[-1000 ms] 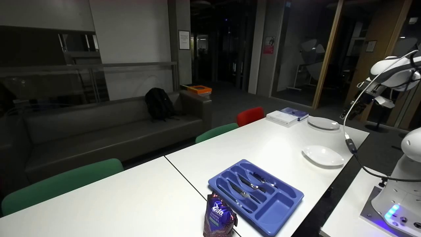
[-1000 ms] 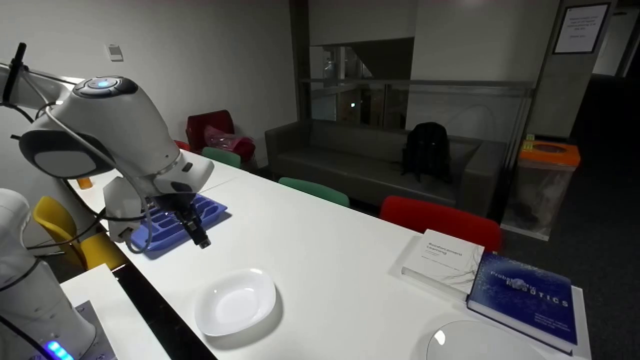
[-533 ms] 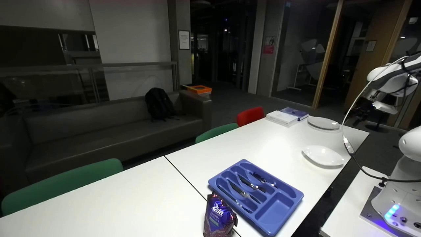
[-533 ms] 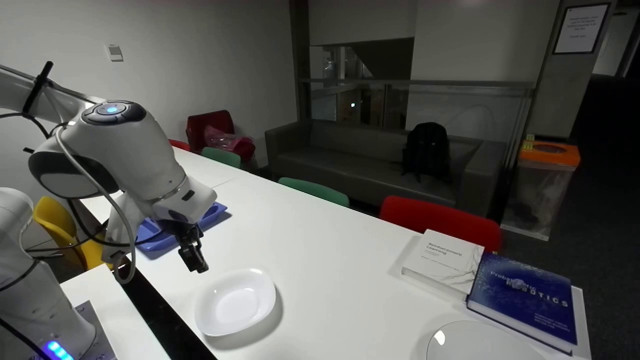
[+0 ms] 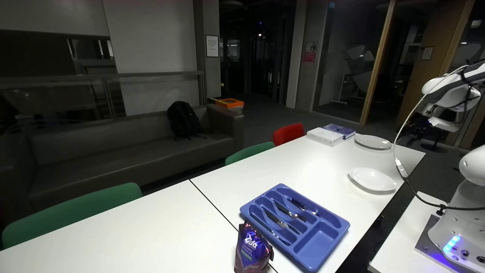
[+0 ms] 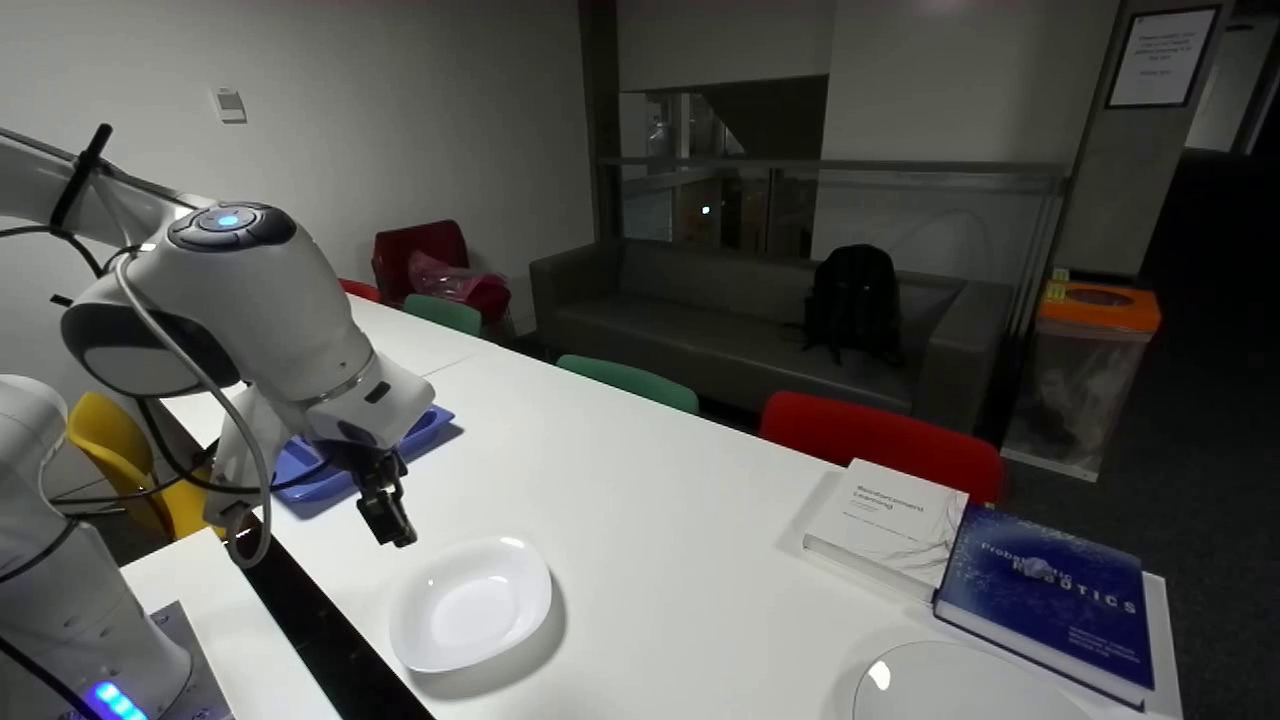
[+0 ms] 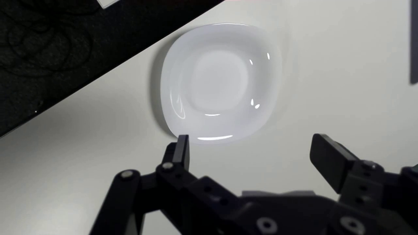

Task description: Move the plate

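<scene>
White plate (image 6: pixel 965 685) runs off an exterior view.

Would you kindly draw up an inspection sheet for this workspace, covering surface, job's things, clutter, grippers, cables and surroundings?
Surface: white tabletop, crossed by a dark seam.
Job's things: round white plate, lying near two books.
Clutter: the books; rounded-square white dish; blue tray with cutlery; purple packet.
Grippers: one gripper, open, holding nothing, raised near the dish.
Cables: pale cable looping below the arm; coiled cable on the floor.
Surroundings: sofa with black backpack; chairs.
</scene>
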Controlling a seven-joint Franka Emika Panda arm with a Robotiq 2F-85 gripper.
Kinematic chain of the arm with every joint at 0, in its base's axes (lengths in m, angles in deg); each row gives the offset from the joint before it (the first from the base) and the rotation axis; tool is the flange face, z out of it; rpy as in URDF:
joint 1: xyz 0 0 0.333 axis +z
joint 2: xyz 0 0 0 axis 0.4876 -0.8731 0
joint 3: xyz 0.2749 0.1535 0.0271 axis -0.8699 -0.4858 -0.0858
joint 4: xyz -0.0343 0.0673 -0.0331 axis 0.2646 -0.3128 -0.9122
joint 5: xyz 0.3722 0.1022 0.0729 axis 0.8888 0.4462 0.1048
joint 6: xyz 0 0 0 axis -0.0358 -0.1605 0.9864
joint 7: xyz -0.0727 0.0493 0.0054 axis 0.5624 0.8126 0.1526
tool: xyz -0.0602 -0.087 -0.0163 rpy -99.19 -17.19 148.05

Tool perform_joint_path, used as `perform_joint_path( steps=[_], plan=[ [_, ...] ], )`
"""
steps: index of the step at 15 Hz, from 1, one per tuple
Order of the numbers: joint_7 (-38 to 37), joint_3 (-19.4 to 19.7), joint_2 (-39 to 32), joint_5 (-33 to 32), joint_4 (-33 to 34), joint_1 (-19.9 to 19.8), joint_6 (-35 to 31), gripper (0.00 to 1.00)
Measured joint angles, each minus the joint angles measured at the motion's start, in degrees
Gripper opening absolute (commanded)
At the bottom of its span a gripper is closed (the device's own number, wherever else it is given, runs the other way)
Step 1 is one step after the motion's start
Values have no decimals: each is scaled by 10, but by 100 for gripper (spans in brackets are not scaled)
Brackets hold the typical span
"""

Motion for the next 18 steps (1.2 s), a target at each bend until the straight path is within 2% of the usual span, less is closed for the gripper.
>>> perform_joint_path(
  steps=[3, 6, 10, 15, 18],
  plan=[
    [-22, -1, -14, 27, 9, 0, 0, 100],
    [-29, 8, -49, 80, 26, 0, -3, 100],
    [-24, 24, -109, 148, 43, 2, -39, 100],
    [38, 46, -175, 203, 46, 15, -108, 100],
    [97, 63, -210, 258, 52, 35, -123, 100]
  ],
)
